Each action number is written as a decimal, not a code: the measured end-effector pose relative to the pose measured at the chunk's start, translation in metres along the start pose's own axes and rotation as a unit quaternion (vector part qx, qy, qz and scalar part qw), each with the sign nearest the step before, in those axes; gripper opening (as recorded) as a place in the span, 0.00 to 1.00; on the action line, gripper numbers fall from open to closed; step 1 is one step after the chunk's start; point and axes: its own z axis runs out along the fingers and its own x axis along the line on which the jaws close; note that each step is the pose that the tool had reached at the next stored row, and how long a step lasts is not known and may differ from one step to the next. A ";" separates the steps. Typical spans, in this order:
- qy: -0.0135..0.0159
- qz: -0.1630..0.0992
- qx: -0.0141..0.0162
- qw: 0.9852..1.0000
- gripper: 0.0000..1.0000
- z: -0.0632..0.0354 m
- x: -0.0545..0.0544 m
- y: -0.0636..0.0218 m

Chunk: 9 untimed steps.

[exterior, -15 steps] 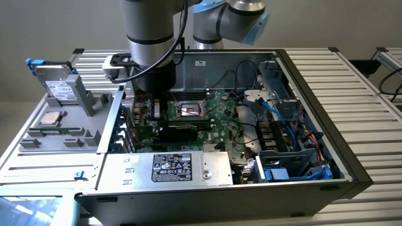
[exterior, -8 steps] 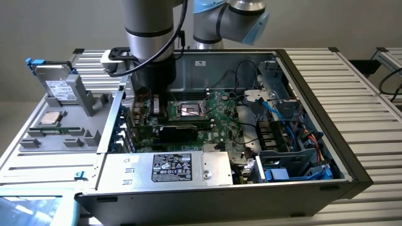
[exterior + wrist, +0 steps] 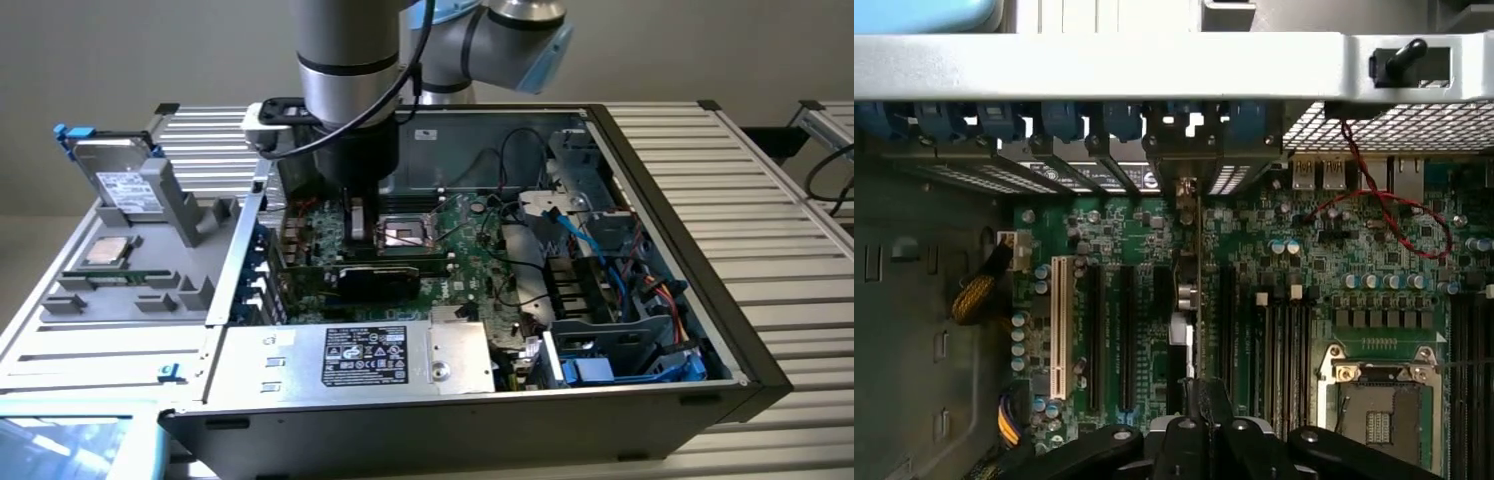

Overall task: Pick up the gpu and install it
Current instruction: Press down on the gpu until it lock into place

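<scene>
The gpu (image 3: 1198, 300) appears edge-on in the wrist view as a thin upright card. It stands among the black expansion slots (image 3: 1126, 340) of the motherboard (image 3: 1354, 270), with its bracket end at the case's rear slot openings. My gripper (image 3: 1199, 415) is shut on the card's upper edge, and its dark fingers (image 3: 1216, 405) pinch it from both sides. In the exterior view the gripper (image 3: 360, 225) reaches down into the open computer case (image 3: 747, 330). The gpu's black shroud (image 3: 380, 277) sits low over the board below it. Whether the card is fully seated I cannot tell.
A CPU socket (image 3: 407, 235) lies beside the gripper. The power supply (image 3: 367, 355) fills the case's near side, and blue cables (image 3: 601, 250) run on the exterior view's right. A grey fixture (image 3: 147, 270) outside the case holds a hard drive (image 3: 123, 185). A red wire (image 3: 1399, 210) loops over the board.
</scene>
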 end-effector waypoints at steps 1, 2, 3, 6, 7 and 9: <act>0.000 0.000 0.000 1.000 0.12 0.0018 0.000 -0.0009; 0.000 0.000 0.000 1.000 0.12 0.0035 0.000 -0.0011; 0.000 0.000 0.000 1.000 0.12 0.0054 0.000 -0.0011; 0.000 0.000 -0.001 1.000 0.12 0.0108 0.001 -0.0013; 0.000 0.000 -0.002 1.000 0.12 0.0126 0.001 -0.0013; 0.001 0.000 -0.003 1.000 0.12 0.0156 0.001 -0.0013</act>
